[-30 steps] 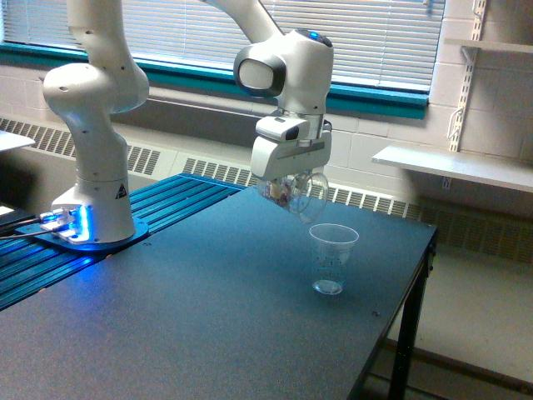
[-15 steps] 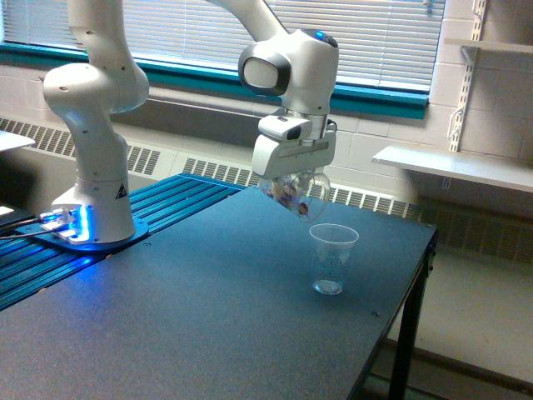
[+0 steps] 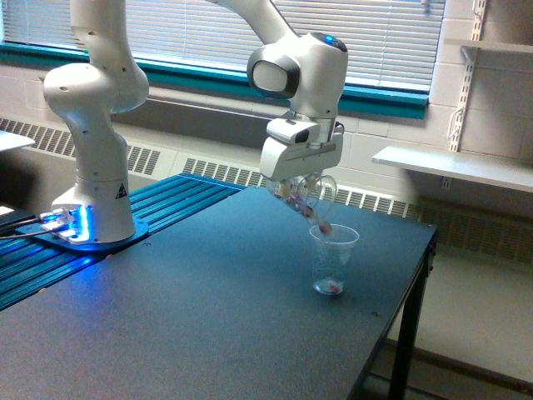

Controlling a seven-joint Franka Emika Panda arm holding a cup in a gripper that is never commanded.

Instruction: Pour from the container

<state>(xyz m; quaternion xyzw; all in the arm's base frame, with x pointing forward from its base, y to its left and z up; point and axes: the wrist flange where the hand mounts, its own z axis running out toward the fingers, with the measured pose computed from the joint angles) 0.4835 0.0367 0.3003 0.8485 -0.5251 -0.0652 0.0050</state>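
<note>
- Fingers grip the tilted pitcher above the cup.
- Small pieces fall into the cup, which stands on the bench.

The tilted container hangs just above the cup, which stands on the table.
</note>
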